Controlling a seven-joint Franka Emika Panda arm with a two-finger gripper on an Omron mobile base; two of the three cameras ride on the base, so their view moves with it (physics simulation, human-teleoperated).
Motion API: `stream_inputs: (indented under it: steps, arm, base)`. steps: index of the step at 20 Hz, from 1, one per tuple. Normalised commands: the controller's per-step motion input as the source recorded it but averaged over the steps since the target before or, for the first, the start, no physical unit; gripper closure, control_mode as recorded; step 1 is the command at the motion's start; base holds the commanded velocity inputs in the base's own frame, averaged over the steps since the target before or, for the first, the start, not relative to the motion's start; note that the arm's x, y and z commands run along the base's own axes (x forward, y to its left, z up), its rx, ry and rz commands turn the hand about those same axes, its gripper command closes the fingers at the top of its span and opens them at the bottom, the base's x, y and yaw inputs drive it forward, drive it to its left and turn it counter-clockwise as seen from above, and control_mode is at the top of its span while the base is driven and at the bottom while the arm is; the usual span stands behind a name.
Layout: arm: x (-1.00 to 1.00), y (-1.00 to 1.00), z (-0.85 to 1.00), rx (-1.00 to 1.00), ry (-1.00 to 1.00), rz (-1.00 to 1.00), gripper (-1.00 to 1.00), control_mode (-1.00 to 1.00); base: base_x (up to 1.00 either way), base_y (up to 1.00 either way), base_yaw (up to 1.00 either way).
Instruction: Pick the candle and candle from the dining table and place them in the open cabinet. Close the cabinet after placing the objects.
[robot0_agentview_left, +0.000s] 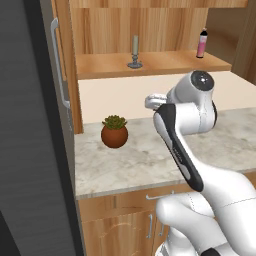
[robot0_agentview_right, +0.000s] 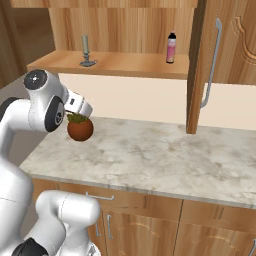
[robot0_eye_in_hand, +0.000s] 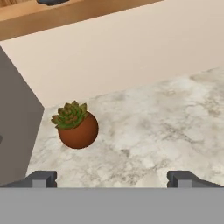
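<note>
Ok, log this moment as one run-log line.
gripper: open, empty, above counter | taper candle: upright on cabinet shelf | pink bottle: on shelf | potted succulent: on counter | cabinet door: open

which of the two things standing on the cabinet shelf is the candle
The slim grey-beige taper candle on its dark dish base, at the shelf's left; the other is a pink bottle with a dark cap.

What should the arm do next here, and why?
Probably go back for the second candle. The taper candle already stands on the cabinet shelf near the pink bottle, and the tool is open and empty over the counter by the potted succulent.
</note>
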Motion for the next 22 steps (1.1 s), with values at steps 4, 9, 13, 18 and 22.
stream_inputs:
  steps: [4, 9, 13, 18, 22]
  arm:
    - [-0.05, -0.02, -0.13, 0.09, 0.09, 0.00, -1.00, -1.00]
    - [0.00, 0.00, 0.00, 0.00, 0.00, 0.00, -1.00, -1.00]
    - [0.00, 0.00, 0.00, 0.00, 0.00, 0.00, -1.00, -1.00]
    - [0.00, 0.00, 0.00, 0.00, 0.00, 0.00, -1.00, 1.00]
    - [0.00, 0.00, 0.00, 0.00, 0.00, 0.00, -1.00, 1.00]
  base:
    - [0.00, 0.00, 0.00]
    - [0.00, 0.00, 0.00]
    - [0.00, 0.00, 0.00]
    - [-0.07, 0.00, -0.02]
    - [-0.55, -0.03, -0.12]
